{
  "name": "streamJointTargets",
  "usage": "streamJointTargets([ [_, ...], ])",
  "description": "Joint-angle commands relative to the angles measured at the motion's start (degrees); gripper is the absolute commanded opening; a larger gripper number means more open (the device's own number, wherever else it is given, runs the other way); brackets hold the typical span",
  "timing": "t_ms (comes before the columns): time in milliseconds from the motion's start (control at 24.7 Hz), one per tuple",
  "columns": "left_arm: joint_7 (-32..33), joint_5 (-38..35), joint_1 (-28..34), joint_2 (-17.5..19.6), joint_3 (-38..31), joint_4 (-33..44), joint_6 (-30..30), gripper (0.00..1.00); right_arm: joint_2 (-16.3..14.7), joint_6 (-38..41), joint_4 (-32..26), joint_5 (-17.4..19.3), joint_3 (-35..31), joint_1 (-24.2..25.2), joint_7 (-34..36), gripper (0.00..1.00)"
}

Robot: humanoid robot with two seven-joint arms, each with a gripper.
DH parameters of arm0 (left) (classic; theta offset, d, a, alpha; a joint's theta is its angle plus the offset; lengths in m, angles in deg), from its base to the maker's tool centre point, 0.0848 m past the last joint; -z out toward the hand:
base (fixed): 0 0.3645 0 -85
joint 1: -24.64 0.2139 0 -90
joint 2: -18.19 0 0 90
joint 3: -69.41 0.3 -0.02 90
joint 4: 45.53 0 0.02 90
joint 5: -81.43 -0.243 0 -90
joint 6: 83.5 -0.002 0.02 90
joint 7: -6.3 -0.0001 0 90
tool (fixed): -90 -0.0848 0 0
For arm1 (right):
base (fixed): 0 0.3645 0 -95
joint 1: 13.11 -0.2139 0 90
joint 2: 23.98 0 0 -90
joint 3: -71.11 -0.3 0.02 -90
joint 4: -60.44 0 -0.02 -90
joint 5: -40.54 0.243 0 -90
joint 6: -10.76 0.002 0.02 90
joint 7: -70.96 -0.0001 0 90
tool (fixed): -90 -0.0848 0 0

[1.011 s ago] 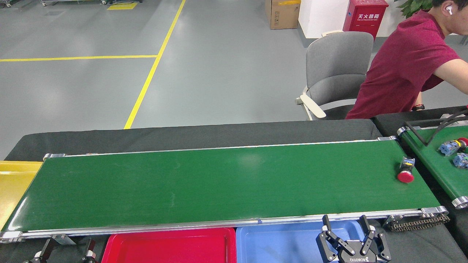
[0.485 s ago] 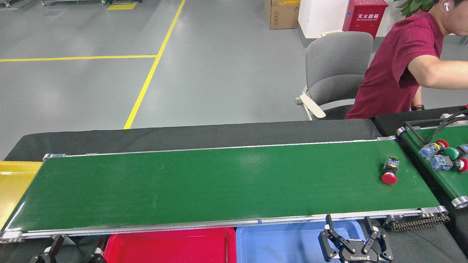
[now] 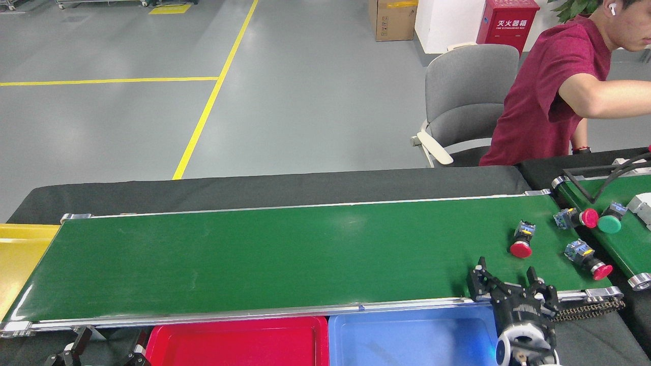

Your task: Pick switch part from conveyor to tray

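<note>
target: red-capped switch part (image 3: 522,239) lying on the conveyor (image 3: 285,254), toward its right end

direction: it sits up and a touch right of the right end effector (image 3: 508,282) — near, not touching

long axis: runs roughly across the belt, red cap toward me, blue/black body pointing away

nearer arm: the right one by a mile; left end effector (image 3: 99,351) is way off at the bottom-left corner

right end effector state: fingers spread wide, nothing in them

left end effector state: barely peeking in, can't tell

trays: red tray (image 3: 239,343) and blue tray (image 3: 412,338) just below the near rail

changed: the part has ridden further left since the earlier frame, right end effector came up from over the blue tray to the belt edge — and a second red switch (image 3: 587,258) is now on the belt too
</note>
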Motion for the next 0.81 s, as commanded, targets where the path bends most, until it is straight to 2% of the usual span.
streamJointTargets([
  [0,-0.2,-0.1,-0.3,0.7,-0.1,0.5,0.0,1.00,-0.4,-0.7,3.5,0.0,-0.3,-3.7,0.1,0.99],
  [162,-0.2,-0.2,-0.5,0.7,0.0,0.5,0.0,1.00,-0.5,-0.6,13.3,0.0,-0.1,-10.4,0.2,0.97],
  [243,-0.2,-0.2,-0.5,0.7,-0.1,0.5,0.0,1.00,-0.5,-0.5,14.8,0.1,0.0,-11.8,0.0,0.84],
  [323,-0.2,-0.2,-0.4,0.7,-0.1,0.5,0.0,1.00,-0.4,-0.2,14.6,0.1,0.3,-11.8,-0.9,0.56],
  [525,-0.2,-0.2,-0.4,0.6,-0.1,0.5,0.0,1.00,-0.2,4.1,12.3,0.5,0.5,-11.6,-5.6,0.26],
  [606,-0.2,-0.2,-0.3,0.5,-0.1,0.5,0.0,1.00,-0.1,7.7,10.4,2.7,0.4,-11.1,-8.4,0.05],
  [687,-0.2,-0.2,-0.3,0.4,-0.1,0.5,0.0,1.00,-0.2,10.3,7.7,5.9,0.4,-9.9,-9.5,0.02],
  [768,-0.2,-0.1,-0.2,0.4,-0.1,0.5,0.0,1.00,-0.4,10.9,3.9,6.4,0.4,-8.1,-9.5,0.02],
])
